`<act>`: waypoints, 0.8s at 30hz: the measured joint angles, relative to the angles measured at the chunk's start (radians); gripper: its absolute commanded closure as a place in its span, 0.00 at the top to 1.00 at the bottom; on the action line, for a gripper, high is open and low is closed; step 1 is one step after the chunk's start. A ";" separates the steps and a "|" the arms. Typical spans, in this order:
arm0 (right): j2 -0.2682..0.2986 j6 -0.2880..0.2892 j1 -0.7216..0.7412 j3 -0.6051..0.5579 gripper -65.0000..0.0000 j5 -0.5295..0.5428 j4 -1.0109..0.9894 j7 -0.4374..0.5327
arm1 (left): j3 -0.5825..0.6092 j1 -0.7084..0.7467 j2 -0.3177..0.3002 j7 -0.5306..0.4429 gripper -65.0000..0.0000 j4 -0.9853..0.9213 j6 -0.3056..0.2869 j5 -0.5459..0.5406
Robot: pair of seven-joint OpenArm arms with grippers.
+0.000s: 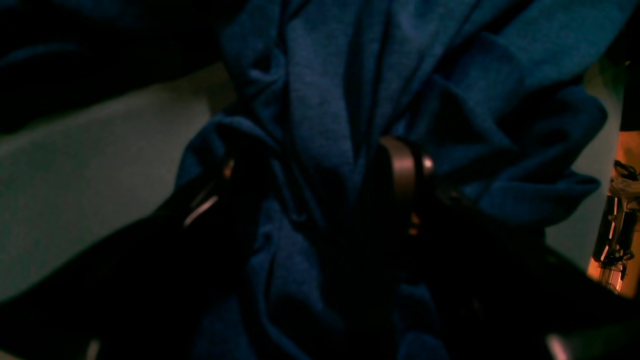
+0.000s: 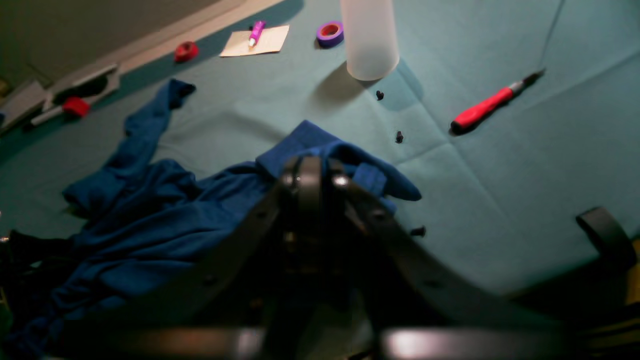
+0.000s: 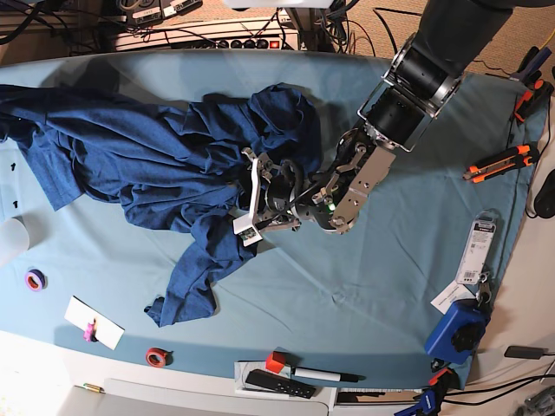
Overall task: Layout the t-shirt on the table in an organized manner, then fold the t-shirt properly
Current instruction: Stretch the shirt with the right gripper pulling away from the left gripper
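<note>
Base view: t-shirt (image 3: 165, 156) sprawled crumpled along the table's (image 3: 364, 295) length.
Left gripper (image 3: 270, 192) clamps its bunched middle; right gripper (image 2: 312, 172) (off this view) holds the shirt's left end up off the table, jaws shut on the cloth.

T-shirt (image 3: 147, 156) noted as dark navy, heathered; counter (image 3: 364, 286) covered in plain light teal; tape roll (image 2: 329, 34) purple.

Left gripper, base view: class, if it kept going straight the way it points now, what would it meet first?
The left gripper points into the bunched middle of the navy t-shirt. The left wrist view shows cloth already gathered between its fingers, so the shirt comes first; the table probably lies beneath.
</note>
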 measured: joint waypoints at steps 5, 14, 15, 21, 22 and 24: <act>0.000 -0.015 -0.002 -0.168 0.49 -0.084 0.000 0.066 | 0.000 0.000 0.000 0.000 0.51 0.000 0.019 0.000; 0.002 -0.022 0.141 -0.634 0.49 -0.353 0.000 0.174 | 0.000 0.000 0.000 0.000 0.51 0.000 0.019 0.000; 0.002 -0.045 0.158 -0.689 0.49 -0.410 0.000 0.188 | 0.000 0.000 0.000 0.000 0.51 0.000 0.019 0.000; 0.008 -0.071 0.254 -0.897 0.49 -0.692 -0.106 0.237 | 0.000 0.000 0.000 0.003 0.51 0.000 0.019 0.013; 0.010 -0.072 0.270 -0.903 0.49 -0.704 -0.153 0.245 | 0.000 0.000 0.000 0.003 0.51 0.001 0.019 0.014; 0.014 -0.066 0.311 -0.899 0.49 -0.711 -0.258 0.248 | 0.000 0.005 0.000 -0.001 0.51 0.003 0.019 0.018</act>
